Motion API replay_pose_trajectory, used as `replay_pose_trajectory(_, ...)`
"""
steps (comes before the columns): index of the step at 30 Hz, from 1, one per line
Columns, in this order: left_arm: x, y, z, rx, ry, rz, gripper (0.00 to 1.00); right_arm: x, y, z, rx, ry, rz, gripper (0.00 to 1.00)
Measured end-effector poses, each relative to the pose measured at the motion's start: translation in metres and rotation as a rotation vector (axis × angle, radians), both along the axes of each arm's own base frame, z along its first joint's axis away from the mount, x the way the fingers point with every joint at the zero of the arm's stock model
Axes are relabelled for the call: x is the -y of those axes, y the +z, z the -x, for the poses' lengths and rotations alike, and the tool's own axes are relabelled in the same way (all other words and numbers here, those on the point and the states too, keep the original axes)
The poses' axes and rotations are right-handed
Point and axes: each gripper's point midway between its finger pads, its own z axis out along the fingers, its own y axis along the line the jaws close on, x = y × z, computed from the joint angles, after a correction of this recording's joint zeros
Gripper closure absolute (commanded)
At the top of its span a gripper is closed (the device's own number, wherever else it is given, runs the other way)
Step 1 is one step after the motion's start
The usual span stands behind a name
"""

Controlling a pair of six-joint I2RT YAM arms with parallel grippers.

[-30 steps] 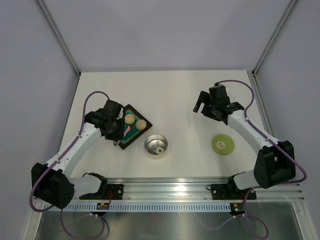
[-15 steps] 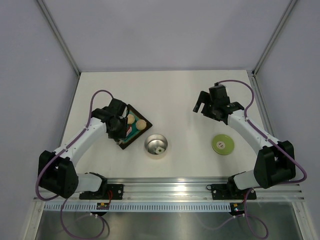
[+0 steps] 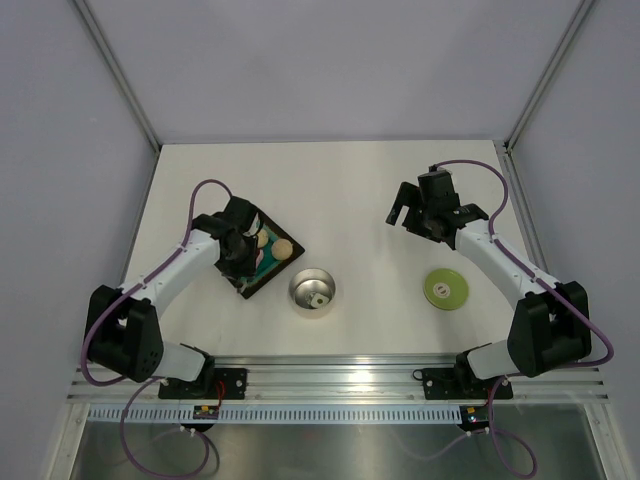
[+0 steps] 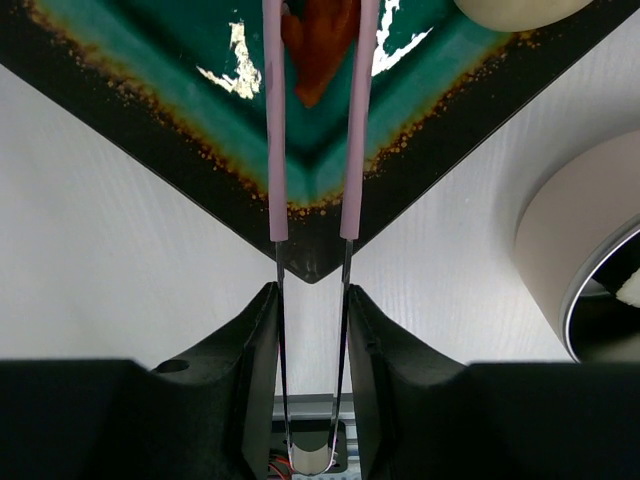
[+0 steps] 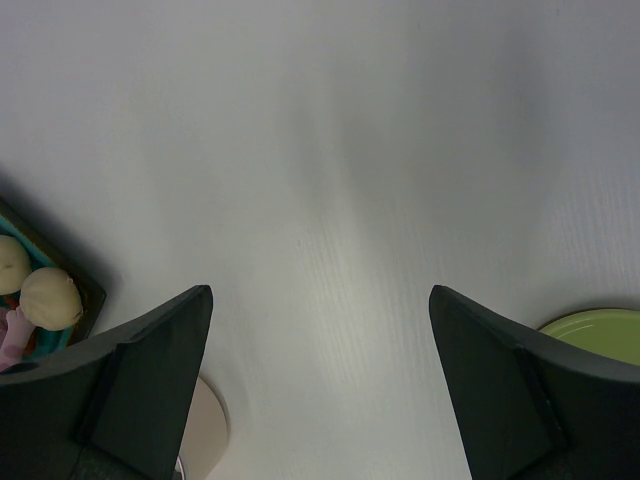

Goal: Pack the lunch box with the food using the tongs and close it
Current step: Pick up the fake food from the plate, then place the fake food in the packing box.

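My left gripper (image 4: 312,295) is shut on the pink tongs (image 4: 275,150), holding them near their joined end. The tong arms reach over the corner of the dark tray (image 4: 200,185) and stand either side of a red-orange food piece (image 4: 318,45) on its teal floor. Two beige balls (image 3: 283,248) lie in the same tray. The steel lunch box (image 3: 312,291) stands just right of the tray with a white piece (image 3: 319,299) inside. Its lime-green lid (image 3: 445,289) lies flat on the table to the right. My right gripper (image 3: 400,210) hovers open and empty behind the lid.
The aluminium rail with both arm bases runs along the near table edge (image 3: 340,370). Grey walls enclose the table at the back and sides. The lunch box's rim (image 4: 570,250) sits close to the tray's right corner.
My left arm has swung right and further over the tray with the tongs. Its jaws have squeezed the tongs a little tighter. The right arm has not moved.
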Motion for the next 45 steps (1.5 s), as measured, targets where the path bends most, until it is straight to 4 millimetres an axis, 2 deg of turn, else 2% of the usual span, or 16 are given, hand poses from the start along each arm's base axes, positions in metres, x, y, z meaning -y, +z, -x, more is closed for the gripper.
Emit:
replay_pose_trajectory(6,0.001,0.0,0.0,-0.001,-0.001,0.002,0.92,0.0,0.0,0.0,0.0,0.0,0.0,0.03)
replay_pose_trajectory(7,0.001,0.0,0.0,-0.002,-0.001,0.002,1.0,0.0,0.0,0.0,0.0,0.0,0.0,0.03)
replay_pose_trajectory(13,0.002,0.015,0.004,0.003,0.002,0.021,1.0,0.0,0.0,0.0,0.0,0.0,0.0,0.03)
replay_pose_trajectory(20,0.014,0.08,-0.004,0.16,-0.01,0.133,1.0,0.0,0.0,0.0,0.0,-0.001,-0.001,0.03)
replay_pose_trajectory(23,0.018,0.096,-0.002,0.199,-0.02,0.169,1.0,0.0,0.0,0.0,0.0,-0.002,-0.002,0.03)
replay_pose_trajectory(29,0.02,0.098,0.008,0.171,-0.035,0.191,1.0,0.0,0.0,0.0,0.0,-0.002,-0.002,0.03)
replay_pose_trajectory(38,0.028,0.102,0.015,0.164,-0.067,0.204,1.0,0.0,0.0,0.0,-0.001,-0.003,-0.003,0.03)
replay_pose_trajectory(45,0.054,0.116,0.034,0.173,-0.183,0.244,1.0,0.0,0.0,0.0,-0.001,-0.003,-0.002,0.03)
